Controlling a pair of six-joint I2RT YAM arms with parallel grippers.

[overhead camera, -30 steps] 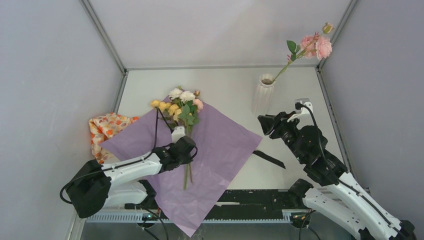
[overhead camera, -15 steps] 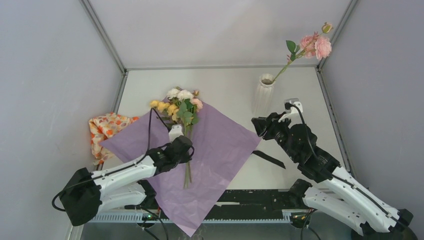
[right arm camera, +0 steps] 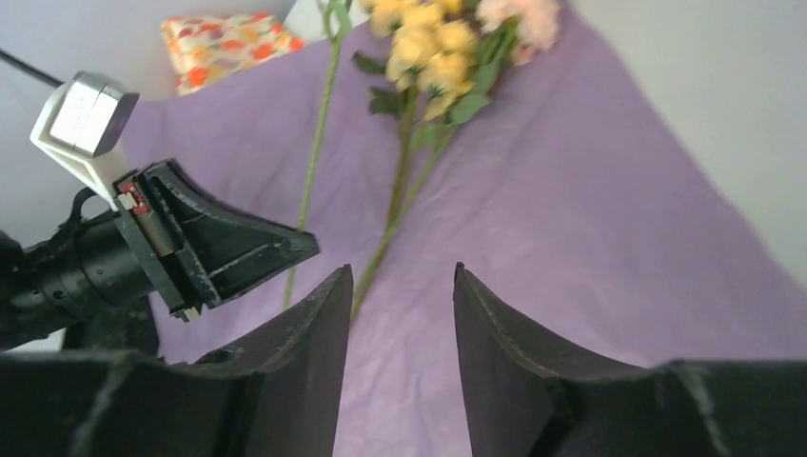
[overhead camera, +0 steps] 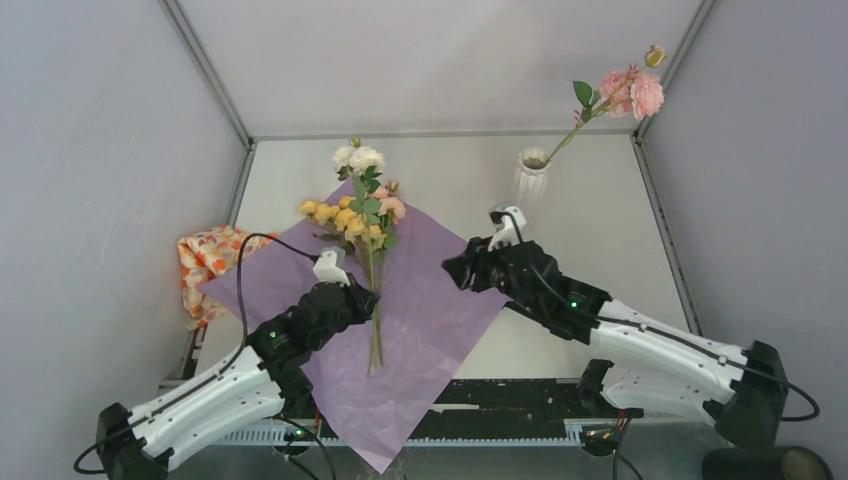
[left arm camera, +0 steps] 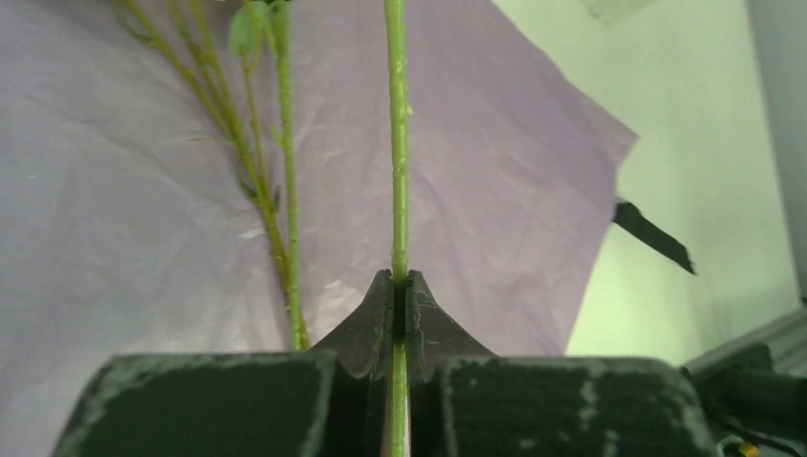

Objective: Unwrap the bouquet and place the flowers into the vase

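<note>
The left tool [overhead camera: 368, 298] now clamps the cream-white rose stem [left arm camera: 397, 143], its bloom [overhead camera: 358, 157] raised beyond the far corner of the lilac paper [overhead camera: 420, 330] since the earlier frame; remaining flowers [overhead camera: 352, 218] lie on the paper; the right tool [overhead camera: 450, 273], half open and empty, has shifted from the vase [overhead camera: 533, 172] to the paper's right edge.

Creased, matt lilac paper sheet [overhead camera: 430, 290] spread over a smooth, matt white tabletop [overhead camera: 600, 200]. The flower stem [left arm camera: 398, 143] looks like glossy green plastic with small nubs. The flowers [overhead camera: 350, 218] show soft, cloth-like petals. At nine o'clock of the sheet lies a rumpled orange printed cloth [overhead camera: 210, 262]. At one o'clock stands the vase [overhead camera: 531, 185], ribbed, white and matt. Jaws of the left gripper [left arm camera: 400, 281] and right gripper [right arm camera: 398, 286] are matt black plastic, the left's scuffed grey lower down. The arm shells [overhead camera: 660, 345] are glossy white plastic.
</note>
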